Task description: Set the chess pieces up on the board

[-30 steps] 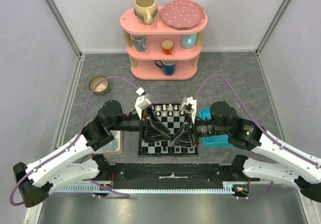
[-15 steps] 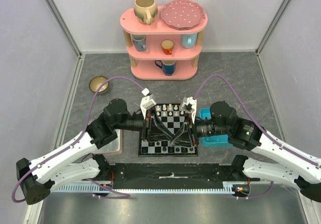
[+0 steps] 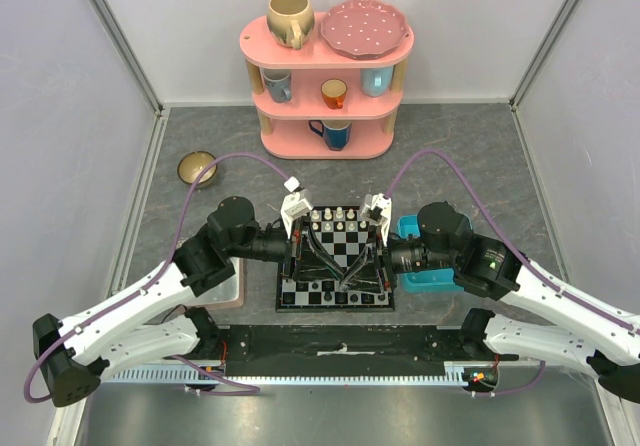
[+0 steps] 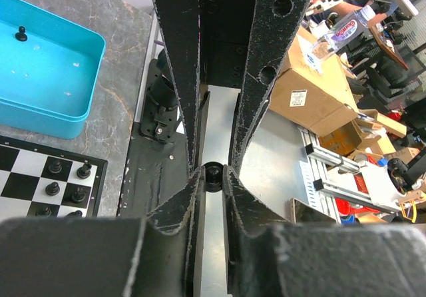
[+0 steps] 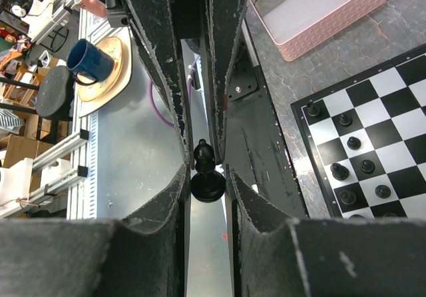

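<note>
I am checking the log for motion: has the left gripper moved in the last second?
Yes. The left gripper shifted slightly right, farther over the board, away from the bowl.

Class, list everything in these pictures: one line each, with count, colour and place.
shelf: one, pink, far end, centre
mug: one, beige, shelf top
plate: one, pink dotted, shelf top
cups: four, blue-grey, orange, pale blue, dark blue, lower tiers
bowl: one, golden, far left
board: one, black-white checks, centre
white pieces: a few, cream, board's far edge
black pieces: several, board's near rows
blue tray: one, right of board, holding one black pawn
pink tray: one, left of board
held piece: one, black, between both grippers' jaws
left gripper: one, black, shut on held piece
right gripper: one, black, shut on held piece
</note>
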`<state>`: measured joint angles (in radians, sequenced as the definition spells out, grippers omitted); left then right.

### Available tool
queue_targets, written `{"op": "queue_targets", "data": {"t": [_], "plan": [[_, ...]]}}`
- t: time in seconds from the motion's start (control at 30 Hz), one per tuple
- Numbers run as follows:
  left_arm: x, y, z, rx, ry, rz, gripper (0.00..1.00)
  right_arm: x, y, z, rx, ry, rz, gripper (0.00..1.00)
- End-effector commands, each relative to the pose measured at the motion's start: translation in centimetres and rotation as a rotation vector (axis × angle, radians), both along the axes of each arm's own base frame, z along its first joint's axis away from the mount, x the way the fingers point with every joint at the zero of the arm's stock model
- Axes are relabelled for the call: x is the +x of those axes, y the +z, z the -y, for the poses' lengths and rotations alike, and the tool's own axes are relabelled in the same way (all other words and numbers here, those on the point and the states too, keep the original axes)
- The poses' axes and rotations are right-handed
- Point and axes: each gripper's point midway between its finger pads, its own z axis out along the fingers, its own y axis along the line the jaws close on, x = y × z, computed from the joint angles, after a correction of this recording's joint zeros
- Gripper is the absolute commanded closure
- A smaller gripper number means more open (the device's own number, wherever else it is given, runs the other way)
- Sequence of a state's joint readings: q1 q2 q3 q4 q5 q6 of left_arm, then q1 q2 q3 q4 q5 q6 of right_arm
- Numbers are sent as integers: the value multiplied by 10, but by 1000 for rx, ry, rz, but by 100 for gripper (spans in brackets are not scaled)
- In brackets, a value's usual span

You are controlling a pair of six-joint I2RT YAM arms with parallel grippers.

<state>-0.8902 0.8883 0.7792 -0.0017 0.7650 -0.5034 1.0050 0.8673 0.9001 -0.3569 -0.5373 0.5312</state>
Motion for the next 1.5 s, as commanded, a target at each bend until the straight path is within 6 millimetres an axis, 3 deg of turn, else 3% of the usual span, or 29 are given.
{"op": "queue_targets", "data": {"t": [0.0, 0.07, 0.23, 0.27, 0.37, 0.47, 0.63, 0.67, 0.77, 0.8, 0.83, 0.93, 1.13, 1.23, 1.47], "plan": [[-4, 21, -1, -50, -17, 36, 90, -1, 9, -3, 38, 16, 19, 100], [-3, 21, 0, -50, -17, 35, 98, -1, 9, -3, 37, 16, 19, 100], [-6, 22, -2, -53, -23, 39, 98, 3, 10, -2, 36, -14, 31, 99], [-5, 21, -2, -53, -17, 41, 98, 6, 12, -1, 38, -27, 42, 83], [-5, 21, -4, -53, -5, 52, 98, 11, 15, 2, 32, -64, 62, 55], [-5, 16, -6, -35, 2, 49, 98, 17, 21, 5, 38, -100, 94, 44], [-5, 12, -11, -27, 22, 54, 98, 30, 35, 16, 22, -186, 150, 38], [-4, 12, -11, -25, 31, 54, 98, 35, 47, 20, 35, -218, 173, 38], [-2, 4, -15, -5, 63, 44, 98, 57, 63, 40, 31, -390, 223, 37], [1, 2, -16, 5, 83, 52, 98, 75, 67, 53, 22, -518, 246, 36], [5, 1, -20, 14, 120, 59, 98, 81, 68, 62, 19, -582, 245, 35], [43, -17, -31, 81, 366, 70, 98, 92, 76, 96, 53, -743, 271, 30], [73, -48, -42, 170, 558, 126, 98, 96, 64, 121, 14, -849, 257, 28], [72, -66, -36, 223, 592, 148, 98, 96, 53, 123, -28, -855, 236, 28], [47, -114, -23, 365, 638, 162, 98, 95, 44, 124, -49, -854, 229, 27]]}}
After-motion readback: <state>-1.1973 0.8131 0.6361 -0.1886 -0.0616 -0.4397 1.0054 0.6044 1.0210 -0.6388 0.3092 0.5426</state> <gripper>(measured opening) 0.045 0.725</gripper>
